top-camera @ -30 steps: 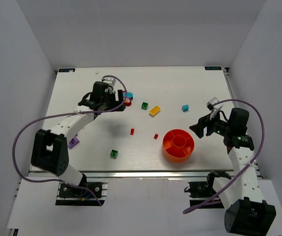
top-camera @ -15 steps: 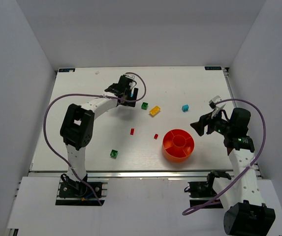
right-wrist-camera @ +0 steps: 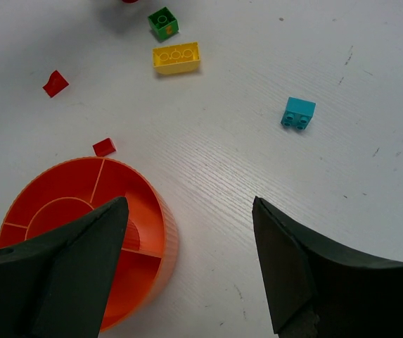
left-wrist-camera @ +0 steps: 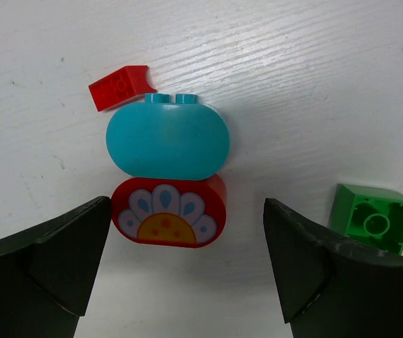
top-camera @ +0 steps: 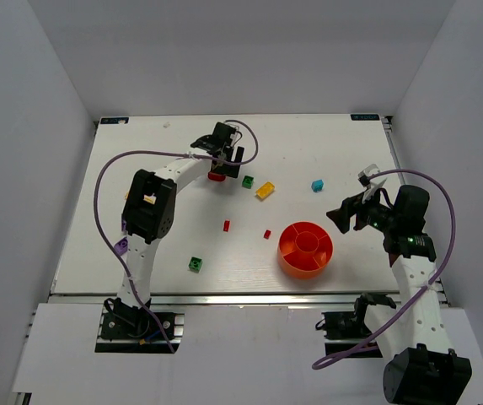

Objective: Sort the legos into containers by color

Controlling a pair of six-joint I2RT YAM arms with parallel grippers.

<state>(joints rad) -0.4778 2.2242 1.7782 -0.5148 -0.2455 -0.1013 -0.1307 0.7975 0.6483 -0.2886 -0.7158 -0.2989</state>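
Bright, even light; soft shadows

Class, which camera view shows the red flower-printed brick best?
The left wrist view: the flower brick lies close up between the fingers of the open left claw, its print clear. The top view shows it only as a red speck by that claw. The right wrist view barely catches it, if at all.

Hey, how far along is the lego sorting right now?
Done: nothing; the tray shows empty compartments. In hand: nothing gripped; the left end effector is open astride the red flower piece, the right end effector open near the tray. Left: every brick, such as the cyan piece and yellow brick.
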